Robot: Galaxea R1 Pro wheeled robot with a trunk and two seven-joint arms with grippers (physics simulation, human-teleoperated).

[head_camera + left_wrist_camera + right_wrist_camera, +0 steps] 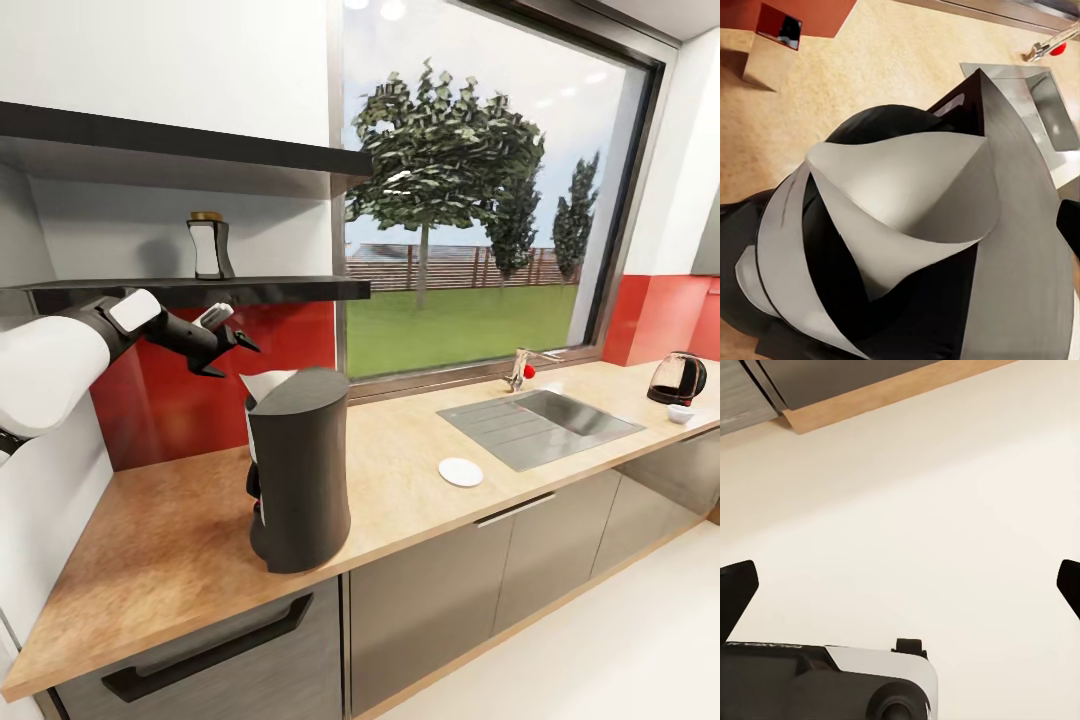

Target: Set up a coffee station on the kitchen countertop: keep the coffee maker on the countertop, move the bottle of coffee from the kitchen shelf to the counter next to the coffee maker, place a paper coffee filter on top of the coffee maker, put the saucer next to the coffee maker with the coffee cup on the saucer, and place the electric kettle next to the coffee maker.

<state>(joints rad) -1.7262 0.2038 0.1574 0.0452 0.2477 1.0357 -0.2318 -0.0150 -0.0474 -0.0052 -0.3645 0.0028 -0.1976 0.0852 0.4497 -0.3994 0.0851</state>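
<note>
Head view: left gripper (228,338) hangs above the countertop (400,470), just under the thinner black kitchen shelf (200,291), up and to the left of the coffee maker (300,470). Its dark fingers look slightly parted w/ nothing between them, but it's small here, so can't tell for sure. Paper coffee filter (262,385) sits on the coffee maker's rear top edge, white corner poking up behind the flat top. Bottle of coffee (208,246) stands upright on the shelf, brown cap up. Saucer (461,472) lies flat on the worktop between the coffee maker and the steel sink (540,425), apart from both. Electric kettle (677,379) stands at the far right end of the counter, coffee cup (680,413) just in front of it, near the counter's edge. Tap (520,368) w/ a red knob behind the sink, below the window (470,190).

Left wrist view: filter (907,202) seen close as an open white cone resting on the machine (1020,247); sink (1042,105) beyond.

Right wrist view: right gripper (907,585) w/ 2 dark fingertips (736,585) spread wide at the frame's sides, empty, over pale floor (930,495); cabinet base (832,382) beyond.
</note>
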